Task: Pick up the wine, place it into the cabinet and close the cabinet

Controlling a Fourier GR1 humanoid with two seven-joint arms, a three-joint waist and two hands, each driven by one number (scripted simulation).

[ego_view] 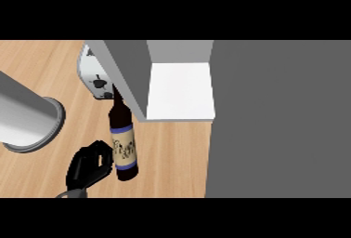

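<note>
The wine bottle is dark brown with a cream label edged in blue. It stands upright on the wooden counter, and its neck runs up under the cabinet's grey side wall. My left hand sits just left of the bottle's lower half. Its fingers are loosely bent and touch the bottle's side, and none shows round the far side. The cabinet's white inside is open to view. A broad dark grey cabinet panel fills the right side.
A silver toaster with a black knob stands behind the bottle's neck, against the cabinet wall. A large grey cylinder with a flared end comes in from the left edge. Bare wood lies between it and my hand.
</note>
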